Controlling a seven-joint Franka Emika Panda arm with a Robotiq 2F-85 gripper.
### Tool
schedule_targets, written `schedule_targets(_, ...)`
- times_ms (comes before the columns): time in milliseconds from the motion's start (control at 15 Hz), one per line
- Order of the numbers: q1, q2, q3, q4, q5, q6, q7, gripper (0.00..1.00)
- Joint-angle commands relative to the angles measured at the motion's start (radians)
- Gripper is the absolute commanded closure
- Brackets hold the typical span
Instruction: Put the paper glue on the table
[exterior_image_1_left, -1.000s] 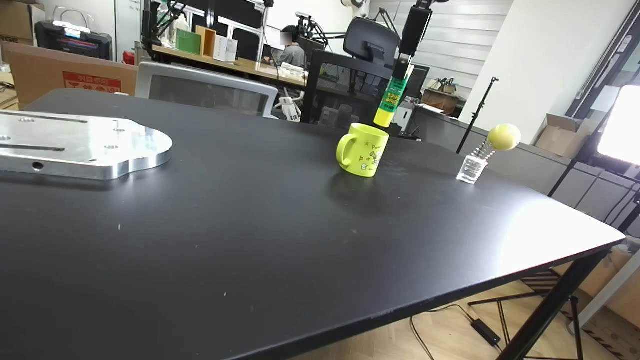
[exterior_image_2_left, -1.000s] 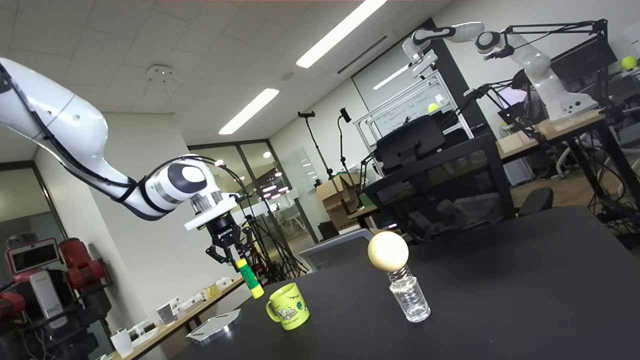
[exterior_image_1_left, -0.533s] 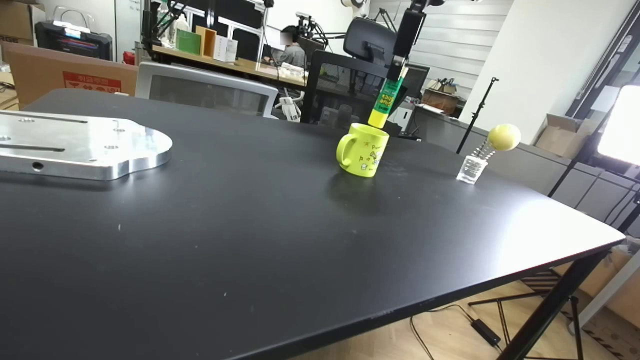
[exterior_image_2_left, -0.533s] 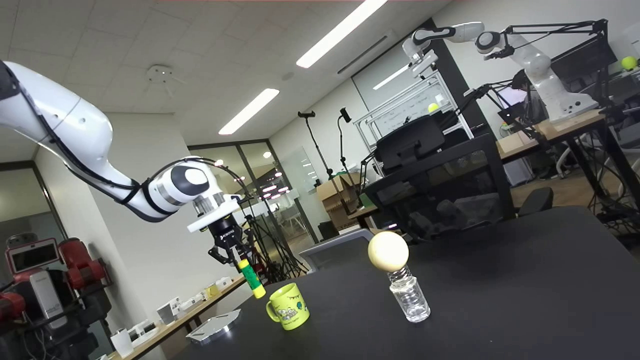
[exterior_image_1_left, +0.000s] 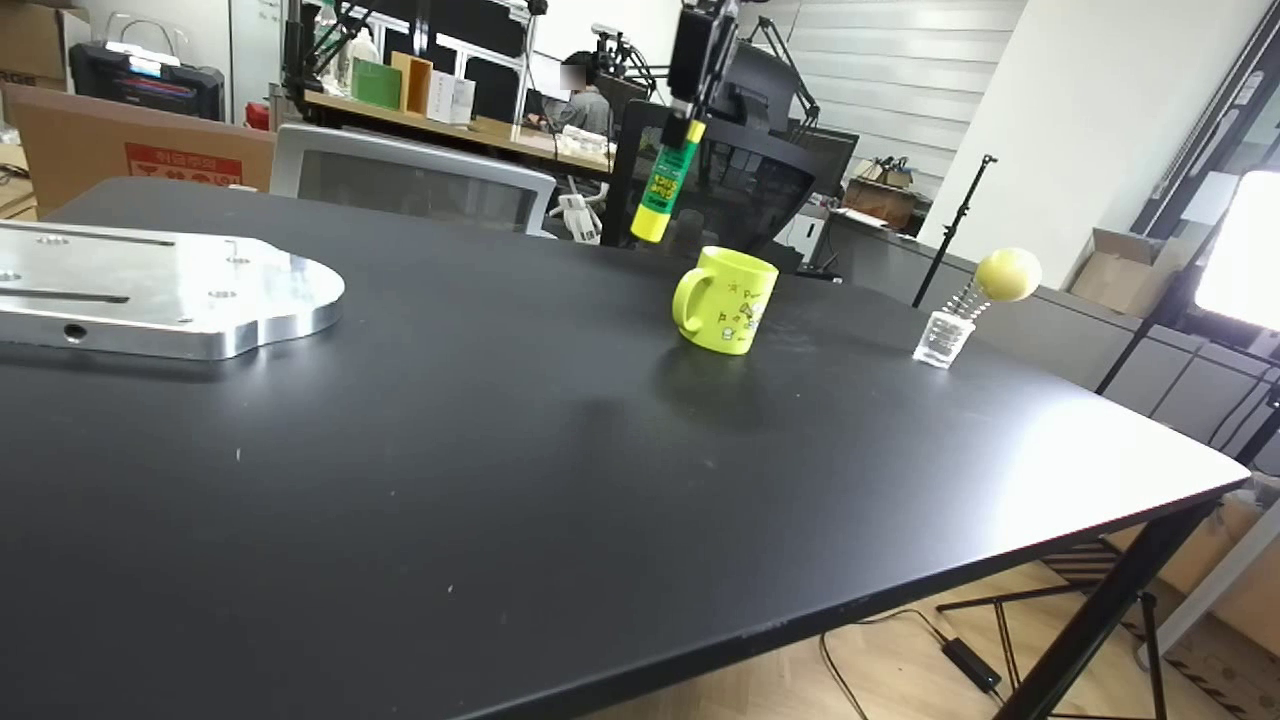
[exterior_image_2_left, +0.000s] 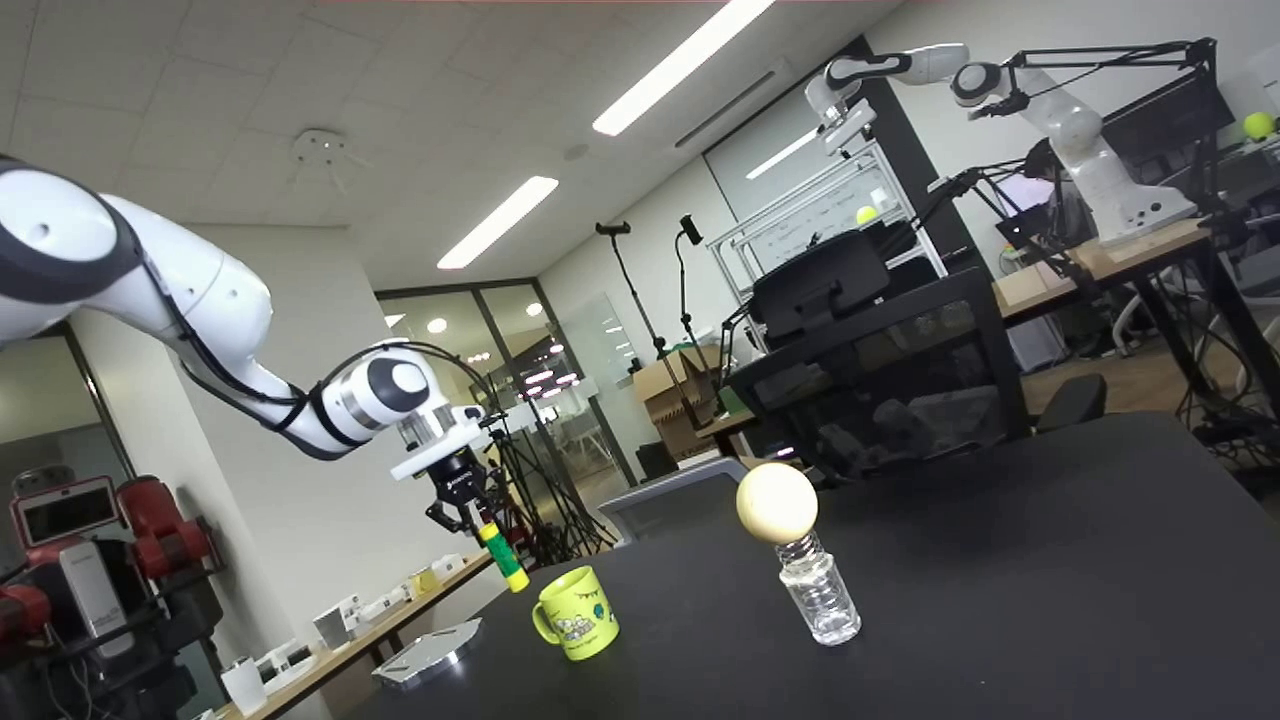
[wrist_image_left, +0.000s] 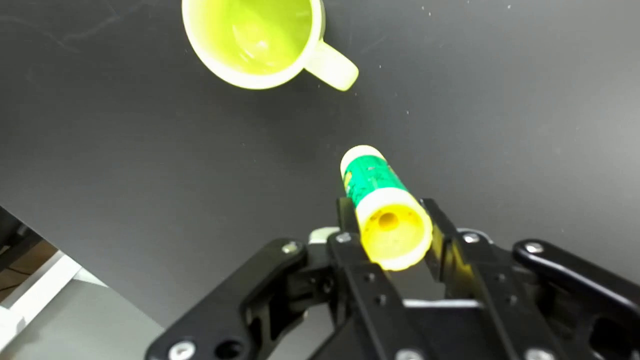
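The paper glue is a green stick with yellow ends, also in view at the wrist and in an exterior view. My gripper is shut on its upper yellow end; the gripper also shows in both exterior views. The glue hangs tilted above the black table, apart from it. In the wrist view the glue is beside the yellow-green mug, on its handle side, not over its opening. The table fills most of the wrist view.
The mug stands upright on the table. A clear bottle with a spring and pale yellow ball stands farther along. A silver metal plate lies on the table. Chairs stand at the table's edge.
My gripper has carried the glue leftward in an exterior view, from behind and above the mug to its handle side. It stays gripped and raised. The mug and the bottle have not moved.
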Motion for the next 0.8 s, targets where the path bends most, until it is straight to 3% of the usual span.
schedule_targets(0, 0.063, 0.138, 0.007, 0.242, -0.028, -0.091, 0.033, 0.91)
schedule_targets(467, 0.184, 0.323, 0.02, 0.588, -0.019, -0.277, -0.02, 0.91)
schedule_targets(533, 0.158, 0.242, 0.018, 0.436, -0.012, -0.189, -0.007, 0.66)
schedule_targets(733, 0.187, 0.292, 0.018, 0.517, -0.012, -0.237, -0.011, 0.66)
